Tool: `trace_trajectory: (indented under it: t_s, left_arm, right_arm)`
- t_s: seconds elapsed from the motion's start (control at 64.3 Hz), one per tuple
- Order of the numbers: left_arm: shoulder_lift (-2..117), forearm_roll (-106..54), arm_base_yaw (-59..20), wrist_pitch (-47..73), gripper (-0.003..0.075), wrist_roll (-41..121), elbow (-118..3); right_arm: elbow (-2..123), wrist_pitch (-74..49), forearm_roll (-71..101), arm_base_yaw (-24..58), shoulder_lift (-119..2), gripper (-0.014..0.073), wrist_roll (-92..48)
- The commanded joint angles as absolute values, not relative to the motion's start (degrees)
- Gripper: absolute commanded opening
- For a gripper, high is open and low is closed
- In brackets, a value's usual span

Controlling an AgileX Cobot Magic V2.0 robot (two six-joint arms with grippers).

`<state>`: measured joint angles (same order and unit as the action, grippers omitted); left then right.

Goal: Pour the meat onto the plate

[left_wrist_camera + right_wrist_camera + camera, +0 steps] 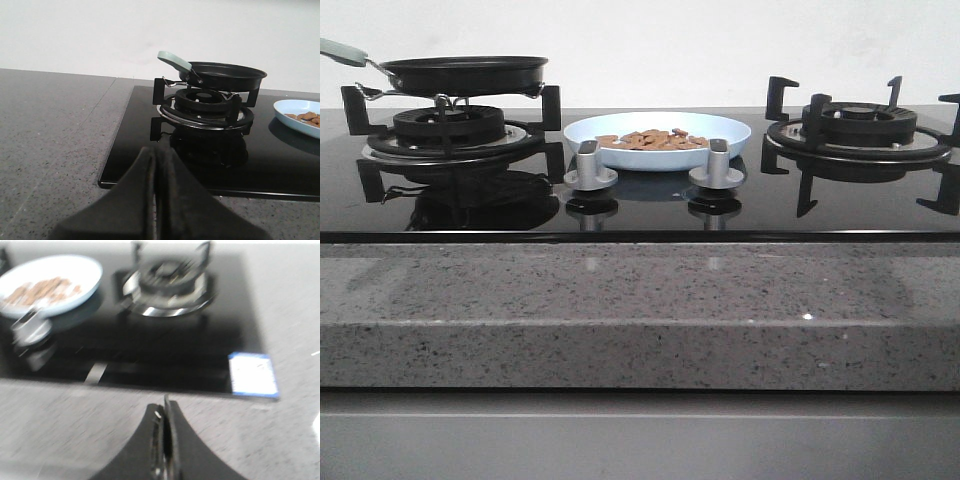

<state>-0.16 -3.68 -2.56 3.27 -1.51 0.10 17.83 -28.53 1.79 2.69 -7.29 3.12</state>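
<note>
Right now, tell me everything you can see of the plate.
The plate is wide, shallow and round, pale blue-white with a glossy raised rim, and looks ceramic. It sits level on the black glass hob, centred between the two burners and just behind the two silver knobs. The meat, small flat orange-brown bits, lies spread across its middle. Neither gripper touches it. The frying pan rests apart on the left burner.
</note>
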Motion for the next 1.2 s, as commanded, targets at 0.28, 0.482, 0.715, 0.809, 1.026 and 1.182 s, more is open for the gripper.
trace_trajectory:
  t_s: [0.28, 0.482, 0.715, 0.809, 1.026, 1.182]
  left_arm:
    - [-1.2, -3.6, -2.4, -1.5, -0.0020, -1.9, 0.5]
    - [-1.2, -3.6, -2.4, -1.5, -0.0020, -1.9, 0.5]
    - [-1.2, -3.6, -2.4, -1.5, -0.0020, -1.9, 0.5]
    - [-1.2, -3.6, -2.4, -1.5, -0.0020, -1.9, 0.5]
    - [-1.2, -3.6, -2.4, -1.5, -0.0020, -1.9, 0.5]
    - [-1.2, -3.6, -2.4, -1.5, -0.0020, -1.9, 0.5]
  right_arm:
    - [0.1, -0.9, 2.4, -1.0, 1.5, -0.0119, 2.5]
    - [-1.2, 0.0, 2.4, 0.8, 1.5, -0.0119, 2.5]
    - [-1.2, 0.0, 2.4, 0.7, 1.5, -0.0119, 2.5]
    - [-1.2, 0.4, 2.4, 0.7, 1.5, -0.0119, 2.5]
    - [-1.2, 0.4, 2.3, 0.7, 1.5, -0.0119, 2.5]
    - [-1.2, 0.4, 1.7, 0.7, 1.5, -0.0119, 2.5]
